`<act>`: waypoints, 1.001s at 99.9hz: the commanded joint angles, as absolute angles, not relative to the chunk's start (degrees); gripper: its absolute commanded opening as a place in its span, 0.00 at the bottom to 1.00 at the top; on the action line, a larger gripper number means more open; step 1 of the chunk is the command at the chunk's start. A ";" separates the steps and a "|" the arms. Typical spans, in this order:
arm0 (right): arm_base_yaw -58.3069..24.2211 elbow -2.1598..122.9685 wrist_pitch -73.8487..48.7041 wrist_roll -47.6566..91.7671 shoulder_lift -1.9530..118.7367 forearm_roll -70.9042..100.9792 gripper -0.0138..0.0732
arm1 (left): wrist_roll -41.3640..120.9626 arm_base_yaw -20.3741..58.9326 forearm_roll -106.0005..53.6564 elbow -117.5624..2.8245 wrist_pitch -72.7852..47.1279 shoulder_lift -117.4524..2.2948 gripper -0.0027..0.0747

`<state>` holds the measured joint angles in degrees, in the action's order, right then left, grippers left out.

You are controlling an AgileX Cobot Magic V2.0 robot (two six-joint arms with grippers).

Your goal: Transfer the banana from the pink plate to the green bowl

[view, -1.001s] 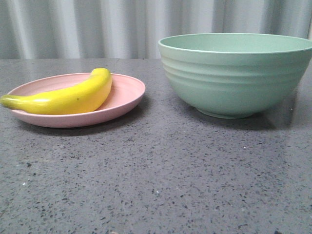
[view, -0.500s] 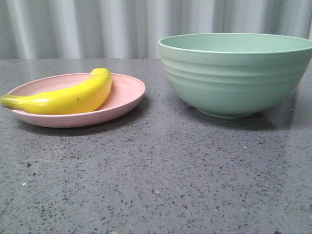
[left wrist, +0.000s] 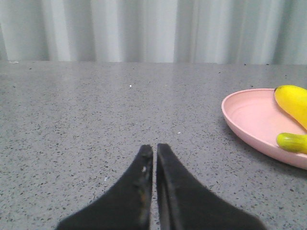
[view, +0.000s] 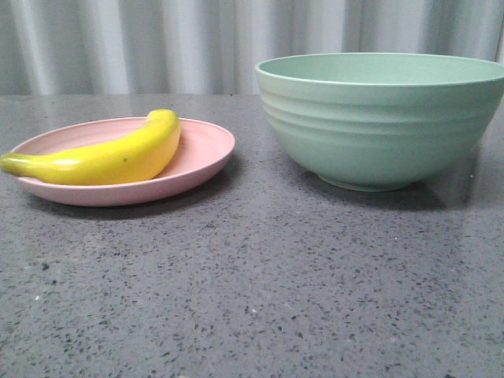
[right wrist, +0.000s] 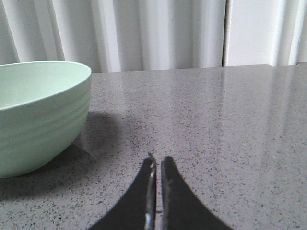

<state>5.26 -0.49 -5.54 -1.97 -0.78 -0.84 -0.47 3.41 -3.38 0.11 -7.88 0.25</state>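
The banana (view: pixel 106 157) lies on the pink plate (view: pixel 206 150) beside the green bowl (view: pixel 378 126), so the pickup seems not yet begun: the left gripper (left wrist: pixel 154 149), fingers together like the right gripper (right wrist: pixel 157 161) and visible only in wrist views, must open and reach.

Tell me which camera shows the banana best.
The front view: the whole banana lies in sight on the pink plate, unobstructed. The left wrist view catches only two cropped parts at the picture's edge. The right wrist view shows none of it.
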 commanded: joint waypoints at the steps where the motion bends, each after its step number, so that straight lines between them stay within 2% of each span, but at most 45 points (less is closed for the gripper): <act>1: 5.41 2.73 -2.87 -1.79 0.79 -1.35 0.09 | -0.49 3.37 -4.11 -1.93 -3.44 1.56 0.01; 30: 5.41 14.88 -12.59 -1.79 15.88 6.29 0.09 | -0.49 3.37 -5.60 -10.78 -5.73 -8.32 0.01; 53: 5.41 19.97 -17.92 -1.79 26.58 6.60 0.09 | -0.49 3.37 -5.60 -13.84 1.38 -16.27 0.02; 60: 5.41 19.97 -18.04 -1.79 27.93 6.60 0.09 | -0.49 3.37 -5.60 -13.84 3.12 -18.28 0.11; 67: 5.41 19.97 -17.77 -1.79 28.49 6.60 0.09 | -0.49 3.37 -5.60 -13.84 4.26 -19.71 0.30; 72: 5.41 19.97 -17.05 -1.79 28.53 6.60 0.09 | -0.49 3.37 -5.60 -13.84 4.83 -20.35 0.48; 79: 5.41 19.97 -15.88 -1.79 28.53 6.70 0.09 | -0.49 3.37 -5.60 -13.59 6.96 -21.53 0.63; 86: 5.41 19.97 -15.63 -1.79 28.53 6.70 0.09 | -0.49 3.37 -5.60 -13.23 8.79 -22.75 0.68; 100: 5.41 19.97 -15.53 -1.79 28.53 6.72 0.09 | -0.49 3.70 -5.60 -14.19 11.21 -25.01 0.68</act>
<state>5.26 17.98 -20.02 -1.97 27.88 6.46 -0.47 3.41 -5.11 -11.67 5.25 -23.26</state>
